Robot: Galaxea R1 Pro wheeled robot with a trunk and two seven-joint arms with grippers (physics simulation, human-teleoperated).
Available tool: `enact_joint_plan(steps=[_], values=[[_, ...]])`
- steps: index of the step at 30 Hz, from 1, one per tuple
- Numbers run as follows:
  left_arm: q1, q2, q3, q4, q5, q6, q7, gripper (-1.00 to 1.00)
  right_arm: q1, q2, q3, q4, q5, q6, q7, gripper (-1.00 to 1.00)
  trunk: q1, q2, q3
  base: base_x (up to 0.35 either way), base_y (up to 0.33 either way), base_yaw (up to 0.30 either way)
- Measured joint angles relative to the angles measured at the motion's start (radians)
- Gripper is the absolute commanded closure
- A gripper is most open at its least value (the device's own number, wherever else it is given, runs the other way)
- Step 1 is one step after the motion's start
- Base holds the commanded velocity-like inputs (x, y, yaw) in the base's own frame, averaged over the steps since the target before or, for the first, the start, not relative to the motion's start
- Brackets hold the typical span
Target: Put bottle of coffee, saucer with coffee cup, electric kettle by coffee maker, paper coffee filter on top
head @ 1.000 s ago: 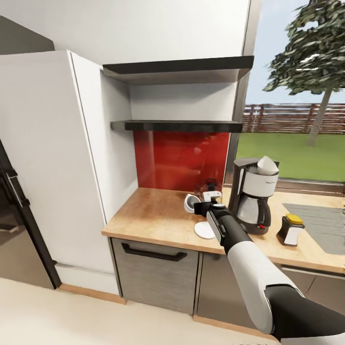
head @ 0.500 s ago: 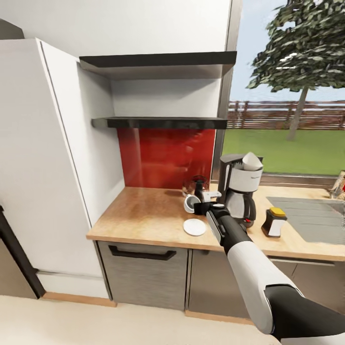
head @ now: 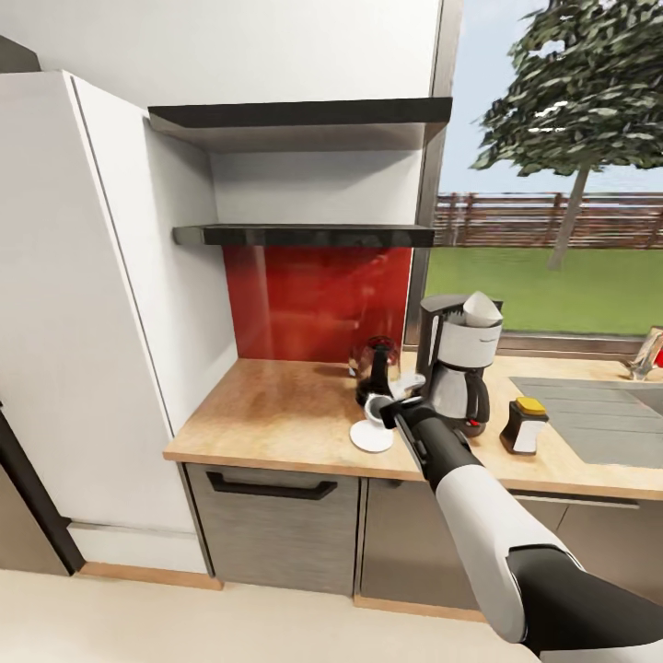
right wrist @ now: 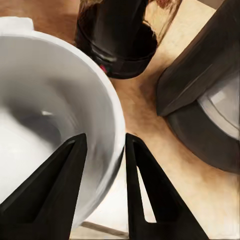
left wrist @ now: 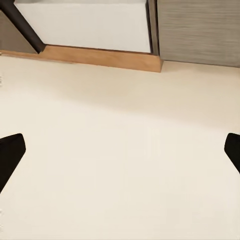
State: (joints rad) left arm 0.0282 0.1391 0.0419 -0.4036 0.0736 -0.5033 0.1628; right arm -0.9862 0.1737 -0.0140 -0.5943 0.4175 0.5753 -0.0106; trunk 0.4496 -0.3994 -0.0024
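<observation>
My right claw (head: 391,412) is clamped on the coffee cup (head: 376,405) rim, one finger inside, one outside; cup hangs tilted over the saucer (head: 371,438) on the tabletop (head: 276,414). Coffee maker (head: 458,364) at 3 o'clock of the cup, paper filter (head: 482,308) on top, coffee bottle (head: 527,425) beyond it, kettle (head: 376,366) at 12. My left claw (left wrist: 120,150) spread wide over floor (left wrist: 120,165), grasping nothing

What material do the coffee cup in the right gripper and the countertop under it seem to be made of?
The coffee cup looks like glazed white ceramic: its wall is smooth with soft shading, though plastic cannot be excluded. The right gripper has its fingers closed on the rim. The countertop looks like light wood with a matte finish, since brown grain streaks run along it; it may be a laminate.
</observation>
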Motion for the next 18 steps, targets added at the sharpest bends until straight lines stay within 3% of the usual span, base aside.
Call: enact_joint_plan(steps=[7, 14, 18], values=[[0.008, 0.010, -0.003, 0.035, -0.008, 0.015, 0.008, -1.00, 0.000, 0.000, 0.000, 0.001, 0.015, 0.030, 0.000, 1.00, 0.000, 0.000, 0.000, 0.000, 0.000, 0.000], [0.008, 0.012, -0.008, 0.259, -0.011, 0.017, 0.011, -1.00, 0.000, 0.000, -0.001, -0.002, 0.015, 0.032, 0.000, 1.00, 0.000, 0.000, 0.000, 0.000, 0.000, 0.000], [0.007, 0.012, -0.009, 0.337, -0.012, 0.023, 0.011, -1.00, 0.000, 0.000, 0.000, 0.002, 0.016, 0.033, 0.000, 1.00, 0.000, 0.000, 0.000, 0.000, 0.000, 0.000]])
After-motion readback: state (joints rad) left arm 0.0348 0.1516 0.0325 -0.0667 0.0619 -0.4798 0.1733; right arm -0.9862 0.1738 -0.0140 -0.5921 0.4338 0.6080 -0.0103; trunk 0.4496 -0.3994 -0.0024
